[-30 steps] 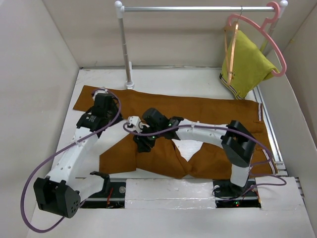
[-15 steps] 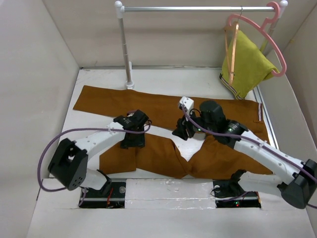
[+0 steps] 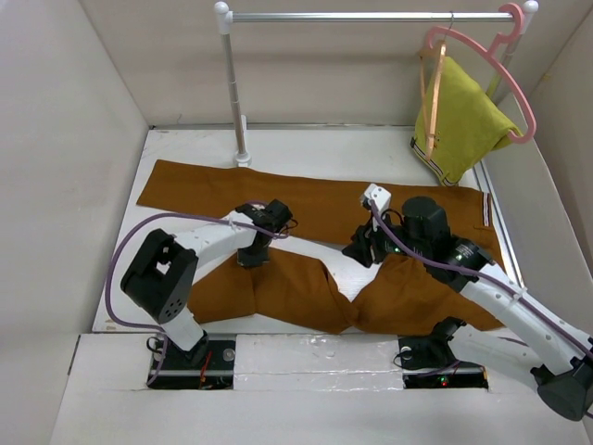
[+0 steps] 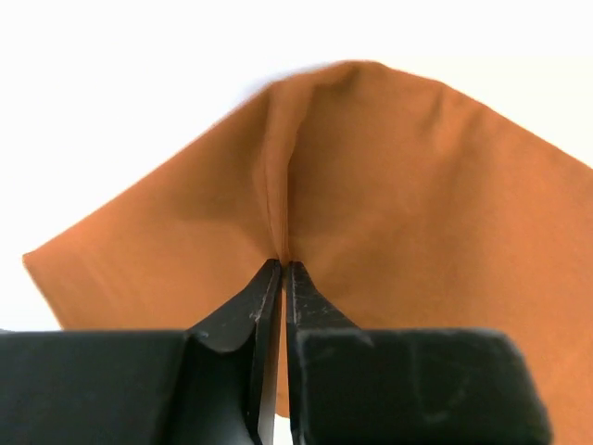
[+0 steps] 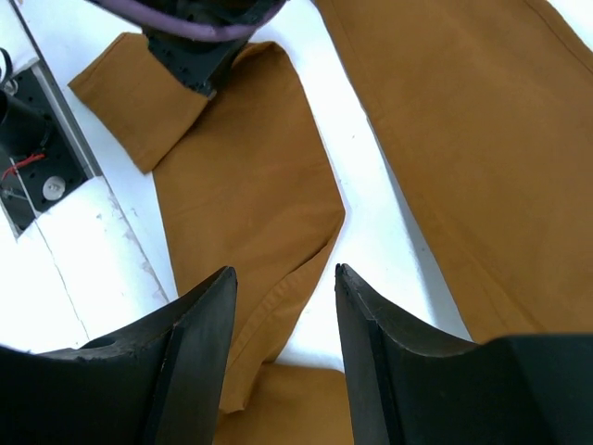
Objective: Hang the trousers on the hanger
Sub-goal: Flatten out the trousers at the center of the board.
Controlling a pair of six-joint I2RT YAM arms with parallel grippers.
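From above, the long rust-brown cloth trousers (image 3: 315, 199) lie on the white table (image 3: 306, 148), long axis left-to-right, waistband at the right. Left wrist: the black left gripper (image 4: 283, 269) pinches a raised fold of them. Right wrist: the black right gripper (image 5: 283, 278) hangs above the cloth, jaws parted partway, empty.

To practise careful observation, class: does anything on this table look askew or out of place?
Yes. The trousers are not flat: the near leg lies crooked and rumpled by the front edge, and the left pincer, shut, pinches its cloth into a raised ridge.
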